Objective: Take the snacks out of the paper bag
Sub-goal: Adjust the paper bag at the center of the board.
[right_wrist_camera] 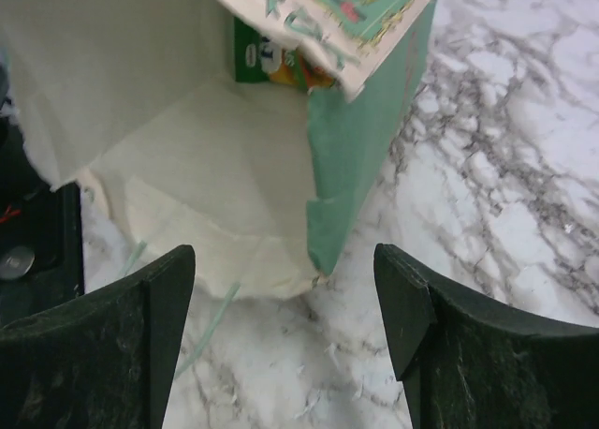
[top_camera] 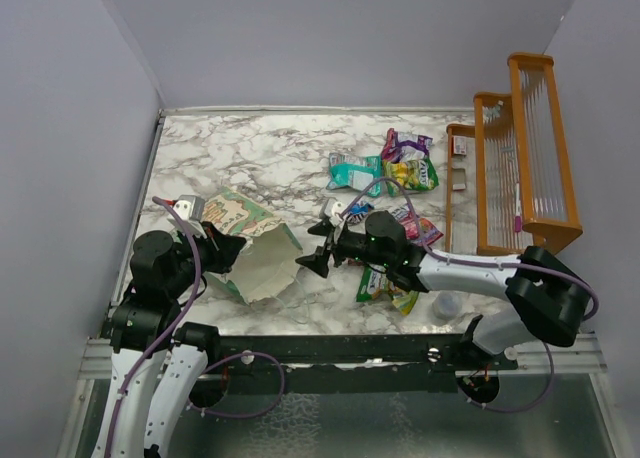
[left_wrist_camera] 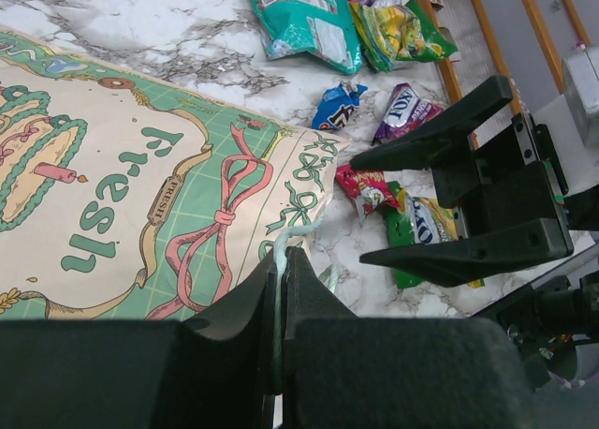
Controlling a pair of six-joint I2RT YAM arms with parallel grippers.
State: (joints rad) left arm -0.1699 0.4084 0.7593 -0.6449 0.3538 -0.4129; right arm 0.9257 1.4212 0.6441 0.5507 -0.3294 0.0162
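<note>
The mint-green paper bag lies on its side with its white mouth toward my right gripper. My left gripper is shut on the bag's thin string handle, beside the printed panel. The right gripper stands open just outside the mouth, nothing between its fingers. Deep inside the bag one snack packet shows, green and orange. Several snacks lie on the table to the right: teal, yellow-green, purple, blue, red-pink, green.
A wooden rack stands along the right side of the marble table. A small grey round cap sits near the front edge by the right arm. Walls close off the left, back and right.
</note>
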